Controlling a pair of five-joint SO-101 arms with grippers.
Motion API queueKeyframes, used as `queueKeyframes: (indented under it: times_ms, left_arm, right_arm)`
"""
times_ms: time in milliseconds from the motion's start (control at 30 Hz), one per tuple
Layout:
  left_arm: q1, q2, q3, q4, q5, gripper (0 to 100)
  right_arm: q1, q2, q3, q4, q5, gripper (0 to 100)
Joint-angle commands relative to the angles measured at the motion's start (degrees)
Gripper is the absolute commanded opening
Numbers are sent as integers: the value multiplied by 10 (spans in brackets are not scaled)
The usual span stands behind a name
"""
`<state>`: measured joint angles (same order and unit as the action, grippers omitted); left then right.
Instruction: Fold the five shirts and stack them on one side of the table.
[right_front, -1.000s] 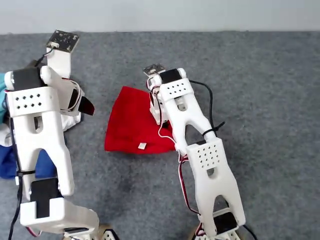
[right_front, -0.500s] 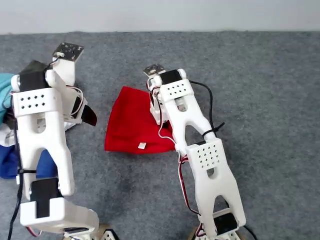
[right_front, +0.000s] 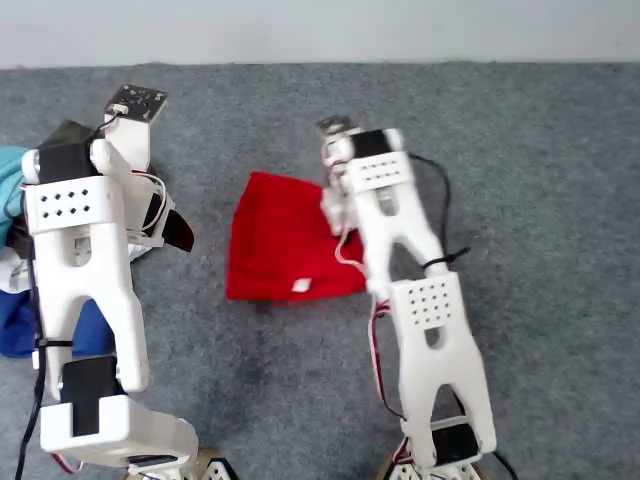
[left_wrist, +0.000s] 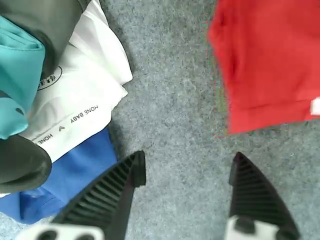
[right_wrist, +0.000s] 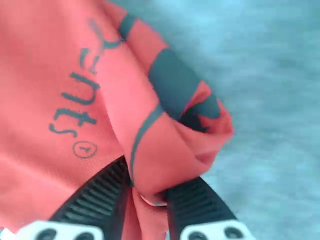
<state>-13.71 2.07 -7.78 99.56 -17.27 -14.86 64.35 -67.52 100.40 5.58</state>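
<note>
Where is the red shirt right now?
High view: the red shirt lies in the middle of the table, a fold pinched in the right gripper.

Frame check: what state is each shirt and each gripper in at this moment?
red shirt: folded, on the table, one edge pinched
right gripper: shut on the red shirt
left gripper: open, holding nothing, over bare table
white shirt: in the side pile, lying on the blue shirt
teal shirt: bunched in the same pile
</note>
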Motion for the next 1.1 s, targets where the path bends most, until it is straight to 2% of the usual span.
queueKeyframes:
  times_ms: [0,367,667,767,1067]
  left_arm:
    - [0,-25,1,4,5,272]
    - [0,-25,1,4,5,272]
    - [0,-25,1,4,5,272]
    - [0,-25,1,4,5,272]
    - [0,-25,1,4,5,272]
  right_arm:
    - [72,-1,-65,22,-3,9]
    - [276,0,-127,-6,-11,9]
    - [464,1,-122,-36,-139,9]
    - [499,15,-124,-29,-166,9]
    - [546,114,-127,10,-258,9]
